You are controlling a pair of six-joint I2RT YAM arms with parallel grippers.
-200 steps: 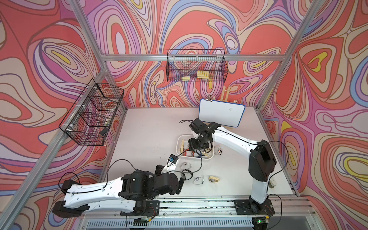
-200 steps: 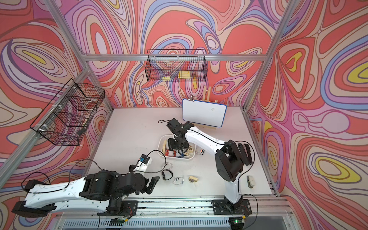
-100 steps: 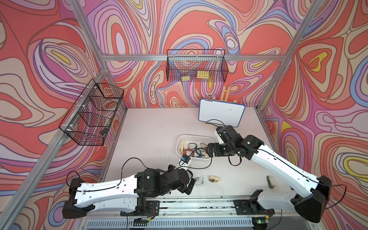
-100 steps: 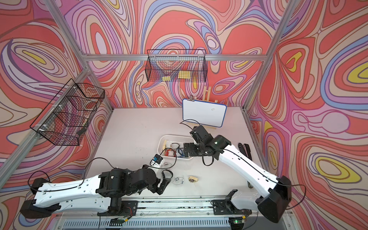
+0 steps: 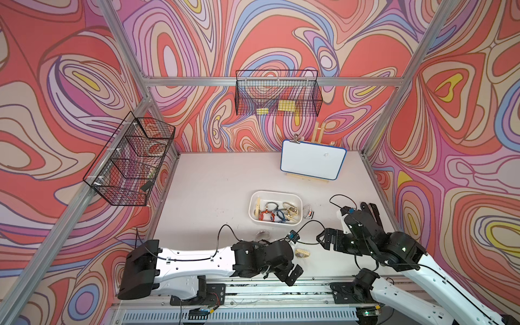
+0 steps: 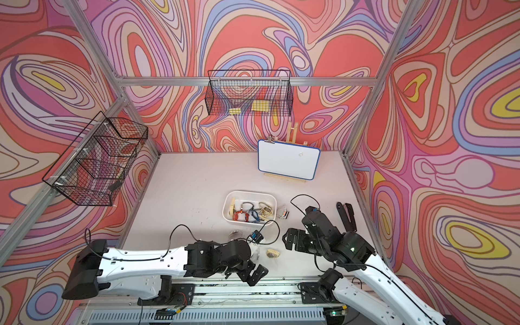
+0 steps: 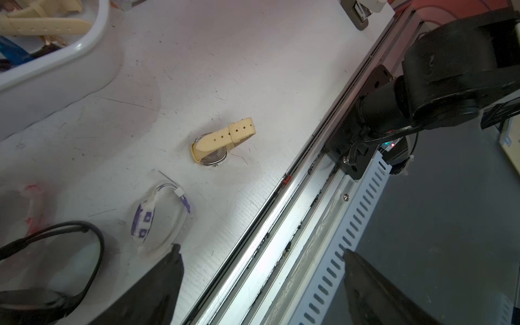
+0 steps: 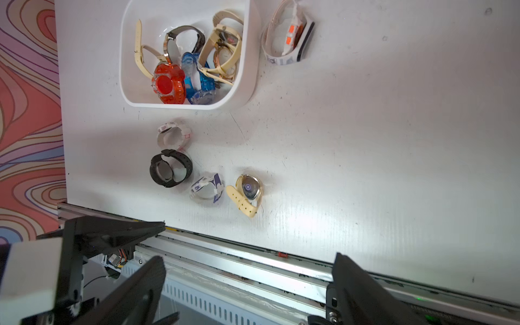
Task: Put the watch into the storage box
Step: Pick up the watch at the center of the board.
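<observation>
Storage box (image 5: 277, 193): a white tray on the table (image 5: 213, 180), about the middle, in front of the whiteboard (image 5: 312, 163).
Inside the box: a heap of watches, among them an orange one (image 8: 168, 84), a blue one (image 8: 201, 81) and some with cream straps.
Watches on the table: a cream-strapped watch (image 7: 222, 140) near the front edge, with a white-and-purple watch (image 7: 157, 216), a black watch (image 8: 170, 170) and a white-and-red watch (image 8: 174, 135) just beside it. A white-and-orange watch (image 8: 287, 42) lies against the box's outer wall.
Left gripper (image 7: 261, 250): jaws spread wide and nothing held. It hangs over the table's front edge, with both fingers well above the table and the watches.
Right gripper (image 8: 249, 256): jaws also wide apart and empty, well above the front of the table, well apart from the box.
</observation>
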